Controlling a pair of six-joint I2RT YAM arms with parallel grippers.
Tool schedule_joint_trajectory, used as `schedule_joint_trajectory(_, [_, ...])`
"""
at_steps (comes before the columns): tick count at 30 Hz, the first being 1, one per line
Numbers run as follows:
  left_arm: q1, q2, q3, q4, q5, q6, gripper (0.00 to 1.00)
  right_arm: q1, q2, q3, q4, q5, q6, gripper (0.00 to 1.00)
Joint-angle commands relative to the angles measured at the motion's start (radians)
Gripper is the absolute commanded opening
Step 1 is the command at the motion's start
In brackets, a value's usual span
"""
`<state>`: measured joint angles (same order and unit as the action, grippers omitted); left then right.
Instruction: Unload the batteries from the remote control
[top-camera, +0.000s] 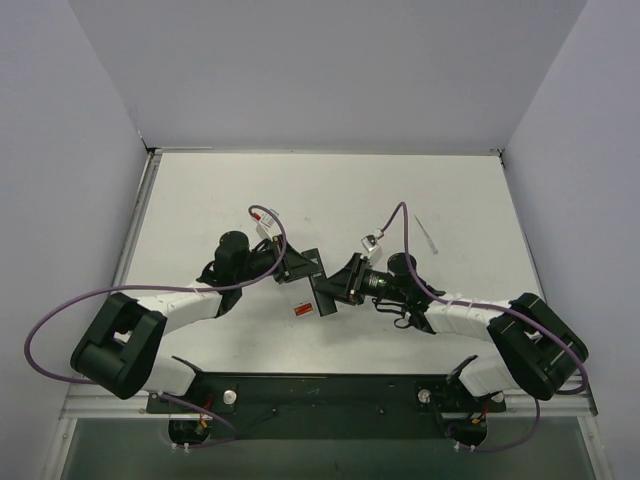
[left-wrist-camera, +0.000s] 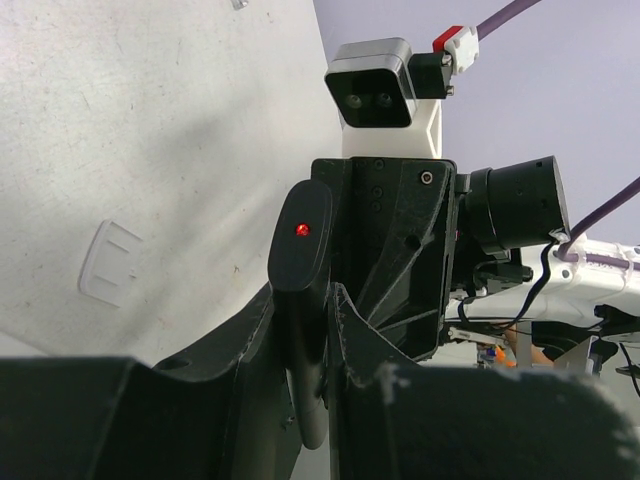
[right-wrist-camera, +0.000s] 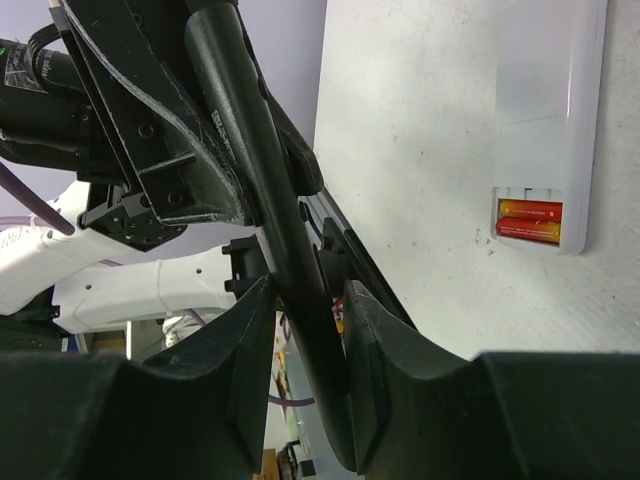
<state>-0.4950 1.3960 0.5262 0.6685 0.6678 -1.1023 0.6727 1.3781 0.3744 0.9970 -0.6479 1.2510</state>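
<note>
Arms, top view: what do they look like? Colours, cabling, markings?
Both alike: left arm and right arm have white link shells, blocky black joints and black gripper fingers. A purple cable runs along each, ending in a red-and-white connector at the wrist. The right wrist camera is grey on a white mount.

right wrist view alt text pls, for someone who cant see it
The right gripper clamps a slim black remote control that runs up into the left gripper, upper left. On the white table at the right lies a white strip with an open recess holding two reddish-orange batteries.
</note>
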Motion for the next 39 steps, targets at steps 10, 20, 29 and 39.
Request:
schedule_joint_trajectory(10, [0.053, -0.002, 0.093, 0.094, -0.091, 0.068, 0.0, -0.009, -0.074, -0.005, -0.285, -0.153, -0.11, 0.31])
schedule_joint_trajectory(20, [0.055, -0.018, 0.055, 0.128, -0.094, 0.048, 0.0, -0.021, -0.14, 0.029, -0.305, -0.089, -0.067, 0.71])
schedule_joint_trajectory(29, [0.046, -0.055, -0.034, 0.238, -0.148, -0.005, 0.0, -0.028, -0.114, 0.124, -0.296, -0.013, 0.017, 0.69])
schedule_joint_trajectory(39, [0.041, -0.068, -0.061, 0.264, -0.159, -0.025, 0.0, -0.035, -0.036, 0.202, -0.305, 0.025, 0.037, 0.67])
